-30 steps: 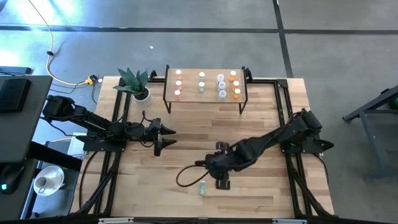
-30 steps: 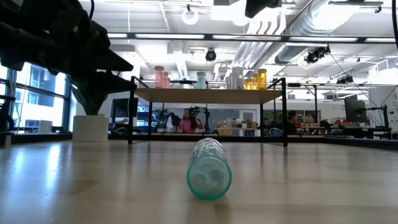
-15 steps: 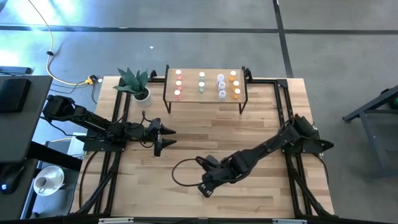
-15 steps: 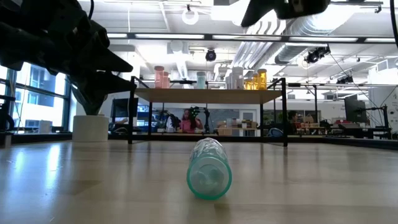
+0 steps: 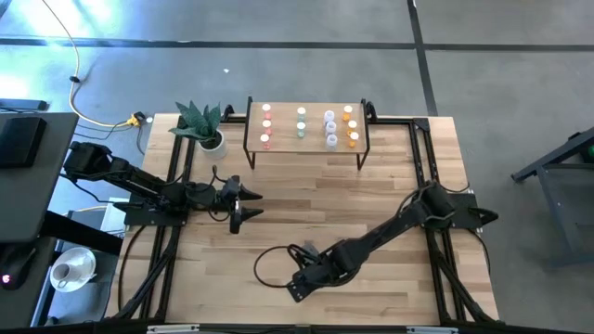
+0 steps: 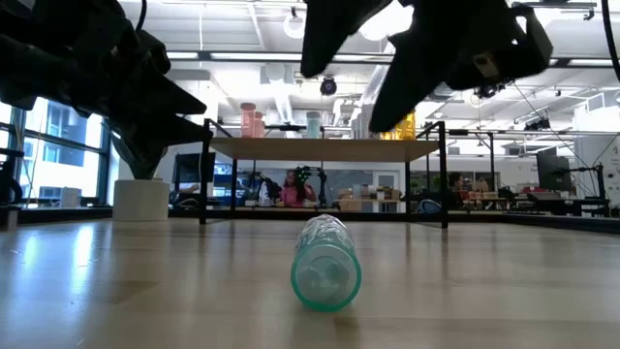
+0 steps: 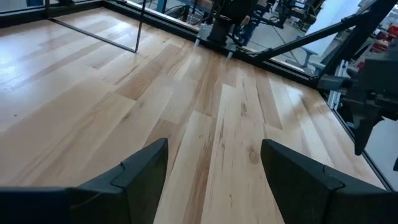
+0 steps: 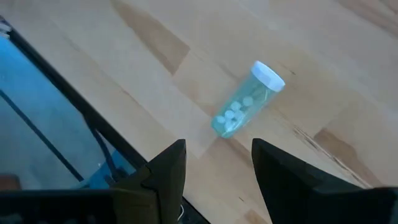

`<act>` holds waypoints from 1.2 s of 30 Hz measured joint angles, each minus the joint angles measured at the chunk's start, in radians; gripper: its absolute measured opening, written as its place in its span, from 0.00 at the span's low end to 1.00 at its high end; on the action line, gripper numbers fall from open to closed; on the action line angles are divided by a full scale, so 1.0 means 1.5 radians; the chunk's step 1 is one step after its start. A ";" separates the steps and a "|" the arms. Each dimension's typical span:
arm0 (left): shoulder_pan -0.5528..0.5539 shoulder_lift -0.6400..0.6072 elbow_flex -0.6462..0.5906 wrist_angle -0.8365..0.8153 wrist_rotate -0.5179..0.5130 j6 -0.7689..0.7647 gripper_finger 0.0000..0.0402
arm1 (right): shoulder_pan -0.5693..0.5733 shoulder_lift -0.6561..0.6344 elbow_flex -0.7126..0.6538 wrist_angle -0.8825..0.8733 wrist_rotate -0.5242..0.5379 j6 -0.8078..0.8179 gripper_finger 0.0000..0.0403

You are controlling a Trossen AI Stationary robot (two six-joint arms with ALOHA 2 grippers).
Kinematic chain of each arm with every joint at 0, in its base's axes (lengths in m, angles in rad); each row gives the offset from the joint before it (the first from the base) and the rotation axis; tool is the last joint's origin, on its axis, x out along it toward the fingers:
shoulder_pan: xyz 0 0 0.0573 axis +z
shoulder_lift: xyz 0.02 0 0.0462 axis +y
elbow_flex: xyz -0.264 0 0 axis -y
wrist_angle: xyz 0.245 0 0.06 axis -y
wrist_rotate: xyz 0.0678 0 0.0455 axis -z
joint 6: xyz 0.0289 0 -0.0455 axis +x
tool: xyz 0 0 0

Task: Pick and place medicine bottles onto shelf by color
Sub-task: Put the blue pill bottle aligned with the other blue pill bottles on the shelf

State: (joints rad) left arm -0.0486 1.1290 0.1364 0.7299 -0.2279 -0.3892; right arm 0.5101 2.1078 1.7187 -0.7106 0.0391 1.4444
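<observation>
Green bottle (image 6: 326,264) lies on its side near the table's (image 5: 390,186) near edge, a little left of centre, white cap pointing away from the low camera. It is the only bottle off the shelf (image 5: 306,147); the rest stand in colour columns on the shelf at the far side: pink-red at left, then green, clear-white, orange.

Step in hand, as I judge it: the approach for a pick of this last green bottle. No grasp yet.

Right gripper (image 8: 214,163) hangs above the near part of the table, over the bottle as the high view has it, arm stretched in from the right. Jaws stand partly open and hold nothing. In the right wrist view the bottle (image 8: 247,100) lies ahead of the jaw tips, apart from them, slanted across the line of the gap rather than square between the jaws. No contact shows.

Left gripper (image 5: 243,203) waits over the left part of the table, well apart from the bottle, jaws wide and empty.

Next move, my reading: advance and lower the right gripper until the bottle's body sits between the jaws, turning the wrist so the jaws close across the barrel rather than along it. Then close, lift, carry to the shelf's green column.

Risk: a lying cylinder can roll if one jaw touches first.
</observation>
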 joint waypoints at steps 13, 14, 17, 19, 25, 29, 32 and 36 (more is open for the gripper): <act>0.000 0.000 0.000 0.000 0.000 0.026 0.61 | -0.009 0.066 0.000 0.050 -0.018 0.015 0.43; 0.000 0.000 0.000 0.000 0.000 0.029 0.61 | -0.011 0.072 0.000 0.054 -0.026 0.014 0.43; 0.000 0.000 0.000 0.000 0.000 0.030 0.61 | -0.014 0.088 0.000 0.054 -0.041 0.015 0.43; 0.000 0.000 0.000 0.000 0.000 0.030 0.61 | -0.013 0.095 0.000 0.053 -0.049 0.012 0.43; 0.000 0.000 0.000 0.000 0.000 0.030 0.61 | -0.016 0.104 0.002 0.037 -0.052 -0.030 0.43; 0.000 0.000 0.000 0.000 0.000 0.030 0.61 | -0.017 0.105 0.004 0.018 -0.052 -0.061 0.41; 0.000 0.000 0.000 0.000 0.000 0.030 0.61 | -0.017 0.105 0.003 0.011 -0.049 -0.083 0.35; 0.000 0.000 0.000 0.000 0.000 0.030 0.61 | -0.016 0.105 0.003 0.006 -0.037 -0.114 0.24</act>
State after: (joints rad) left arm -0.0486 1.1290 0.1364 0.7303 -0.2279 -0.3445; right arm 0.4862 2.2650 1.7226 -0.7013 -0.0165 1.2735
